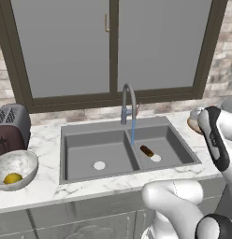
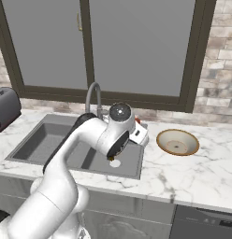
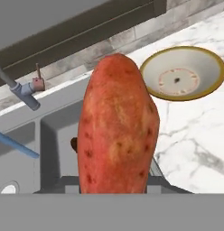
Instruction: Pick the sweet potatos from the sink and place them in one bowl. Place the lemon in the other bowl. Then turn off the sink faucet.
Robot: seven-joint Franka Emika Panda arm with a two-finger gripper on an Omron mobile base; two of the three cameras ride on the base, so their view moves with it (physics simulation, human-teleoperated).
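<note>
Orange-red sweet potato (image 3: 117, 126) pinched in pincer (image 3: 114, 187) — fingertips hidden behind it, tan bowl (image 3: 184, 74) beyond.

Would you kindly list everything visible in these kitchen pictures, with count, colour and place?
Orange-red oblong sweet potato: one, held upright in the gripper, over the counter near the sink's right edge.
Dark brown-maroon sweet potato: one, in the right basin by the drain.
Round yellow lemon: one, inside the marbled bowl.
Deep grey-white marbled bowl: one, on the counter left of the sink.
Shallow tan bowl: one, empty, on the counter right of the sink.
Grey metal double-basin sink: one, set in the white marble counter.
Grey gooseneck faucet: one, behind the sink, blue water running.
Dark toaster: one, far left.
Window: grey panes, dark frame.
Gripper: one, shut on the orange-red sweet potato.
</note>
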